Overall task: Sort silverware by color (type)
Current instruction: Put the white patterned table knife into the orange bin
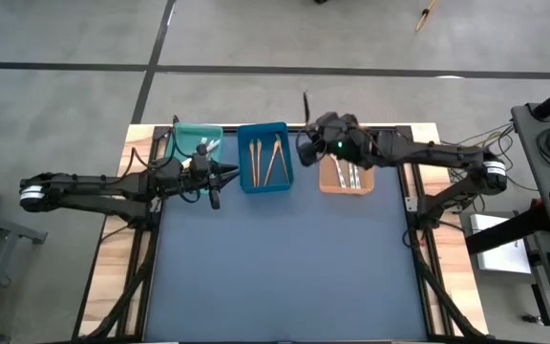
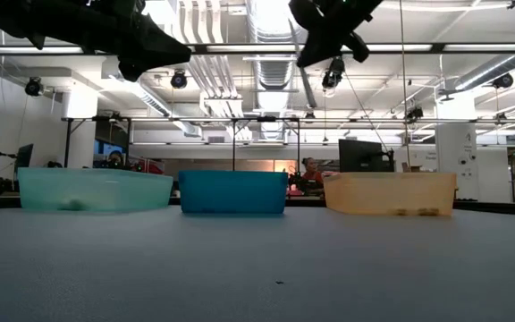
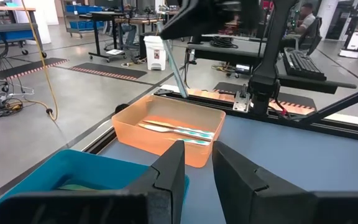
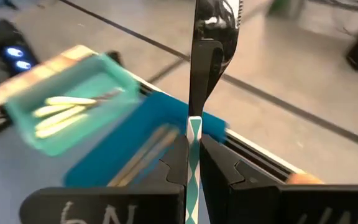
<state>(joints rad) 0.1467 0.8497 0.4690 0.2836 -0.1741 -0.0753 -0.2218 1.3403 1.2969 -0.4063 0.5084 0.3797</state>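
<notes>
My right gripper is shut on a silver utensil with a pale blue patterned handle. It is held in the air near the table's far edge, between the blue tray and the orange tray. The blue tray holds tan wooden utensils. The orange tray holds silver, blue-handled utensils. The teal tray holds cream-handled utensils. My left gripper is open and empty, level with the near edges of the teal and blue trays. My right gripper pinches the utensil's pale blue patterned handle between its two fingers. The silver end reaches out past the fingertips. The utensil slants down below the gripper, lifted clear of the trays and the table.
The three trays stand in a row along the far edge of the blue-grey table, whose near part lies open. Wooden strips border the table on each side. People and desks show in the room beyond.
</notes>
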